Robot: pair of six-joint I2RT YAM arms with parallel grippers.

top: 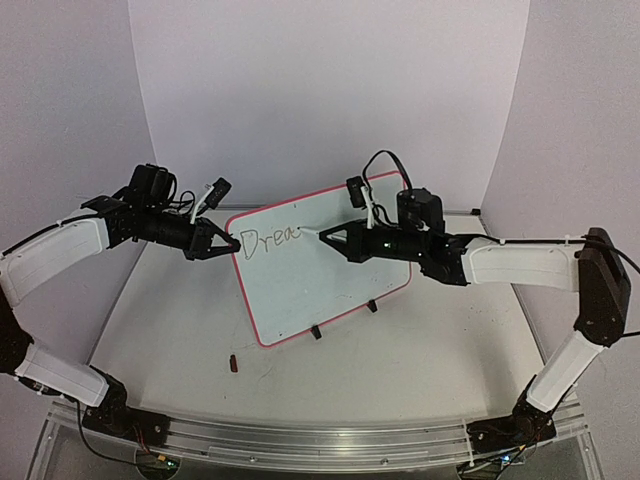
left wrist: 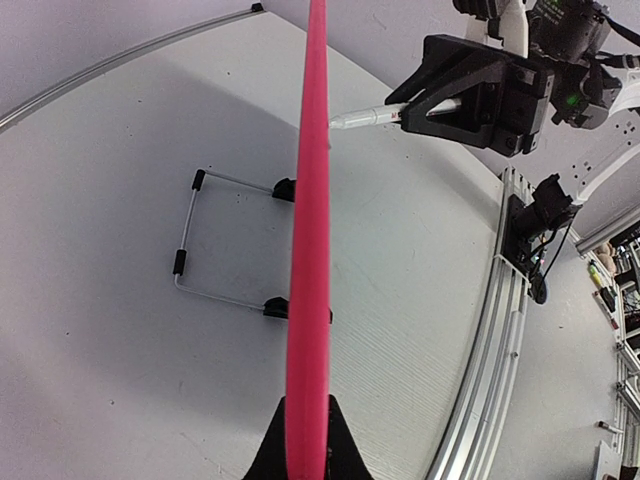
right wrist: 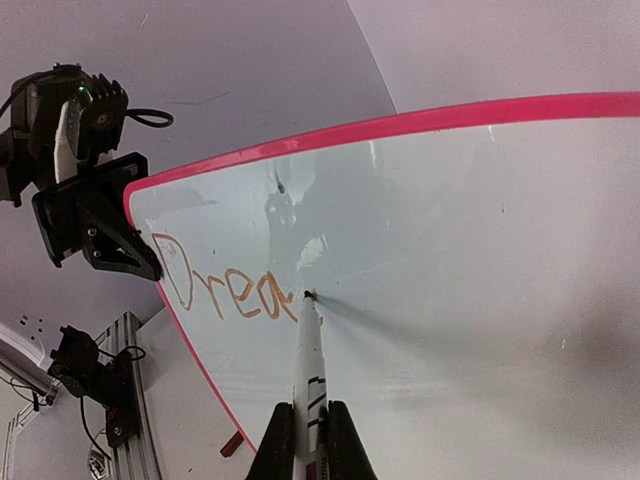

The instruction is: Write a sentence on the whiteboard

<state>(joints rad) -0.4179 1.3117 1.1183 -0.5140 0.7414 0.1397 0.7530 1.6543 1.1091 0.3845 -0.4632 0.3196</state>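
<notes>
The whiteboard [top: 318,290], white with a thin red frame, stands tilted on black feet in the middle of the table. My left gripper [top: 232,243] is shut on its left edge, and the left wrist view shows the red frame [left wrist: 310,230] edge-on between the jaws of that gripper [left wrist: 310,408]. My right gripper [top: 335,238] is shut on a white marker pen [right wrist: 309,365], whose tip touches the board [right wrist: 480,250]. The sentence [right wrist: 225,290] so reads "Drea" near the upper left corner, just left of the tip.
A small red-brown cap [top: 234,363] lies on the table in front of the board. A wire stand [left wrist: 190,240] with black ends props the board from behind. An aluminium rail [top: 320,440] runs along the near edge. White backdrop walls close in the sides and back.
</notes>
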